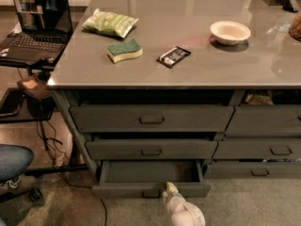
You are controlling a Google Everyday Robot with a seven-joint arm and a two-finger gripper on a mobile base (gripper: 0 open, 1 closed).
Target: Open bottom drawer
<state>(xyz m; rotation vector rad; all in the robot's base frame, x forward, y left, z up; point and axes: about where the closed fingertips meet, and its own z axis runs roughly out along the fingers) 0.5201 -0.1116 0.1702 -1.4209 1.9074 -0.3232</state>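
Note:
The bottom drawer point(150, 189) of the left stack is a slim dark grey drawer, pulled out toward me so its empty inside shows. Its small loop handle point(151, 193) sits at the centre of the front. My gripper point(170, 189), white and pale-tipped, comes up from the lower edge of the camera view. Its tip is at the drawer front, just right of the handle. The two taller drawers above, the top point(151, 118) and the middle point(151, 149), sit further back.
On the grey tabletop point(197, 74) lie a green bag point(109, 23), a sponge point(124, 50), a dark snack bar point(173, 56) and a white bowl point(230, 32). A laptop point(35, 25) on a stand, cables and a chair edge point(13, 161) are left. The neighbouring drawer stack point(263, 149) is right.

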